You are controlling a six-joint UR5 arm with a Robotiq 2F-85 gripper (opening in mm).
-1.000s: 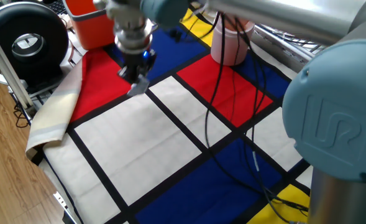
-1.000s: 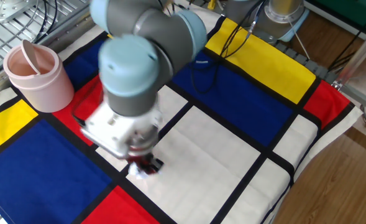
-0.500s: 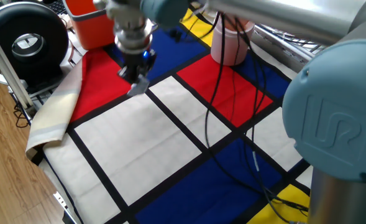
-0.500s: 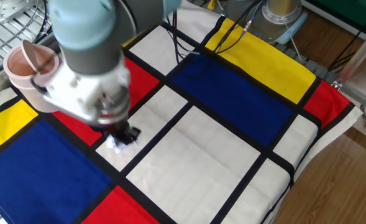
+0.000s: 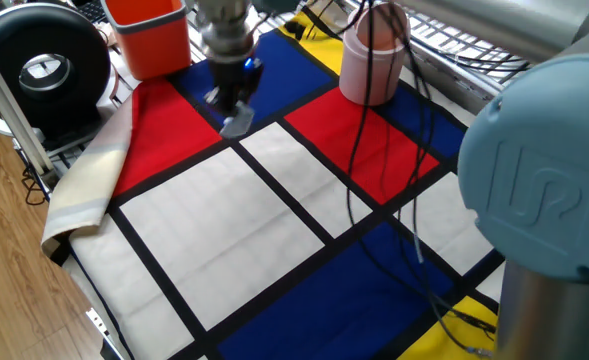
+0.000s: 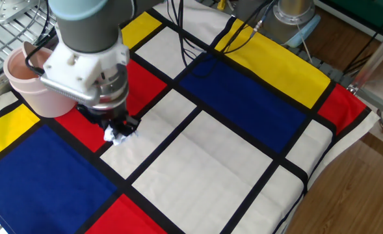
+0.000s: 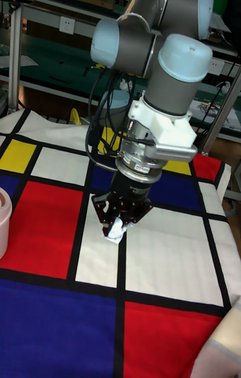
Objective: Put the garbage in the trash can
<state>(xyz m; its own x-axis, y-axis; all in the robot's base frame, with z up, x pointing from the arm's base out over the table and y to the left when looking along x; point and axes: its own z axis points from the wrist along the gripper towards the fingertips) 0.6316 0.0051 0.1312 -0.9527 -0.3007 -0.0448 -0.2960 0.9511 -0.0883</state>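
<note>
A small crumpled white-grey wad, the garbage [image 6: 118, 136] [image 5: 236, 123] [image 7: 114, 230], sits between the fingertips of my gripper [image 6: 121, 129] [image 5: 234, 108] [image 7: 116, 222], which is shut on it well above the checkered cloth. The trash can [image 6: 40, 83] [image 5: 372, 58], pale pink and cylindrical with a swing lid, stands at the cloth's edge. In the other fixed view it lies a short way up-left of the gripper, partly behind the wrist. Only a sliver of the trash can [image 7: 3, 218] shows at the left edge of the tall view.
An orange square bin [image 5: 154, 35] stands at the cloth's corner near the gripper. A black round device [image 5: 40, 63] sits beside the table. Black cables [image 5: 374, 170] trail over the cloth. The cloth's folded edge [image 5: 84, 195] hangs off the table side.
The gripper, still holding the wad, has moved across the cloth toward the pink trash can, from the white square onto the border of the red square.
</note>
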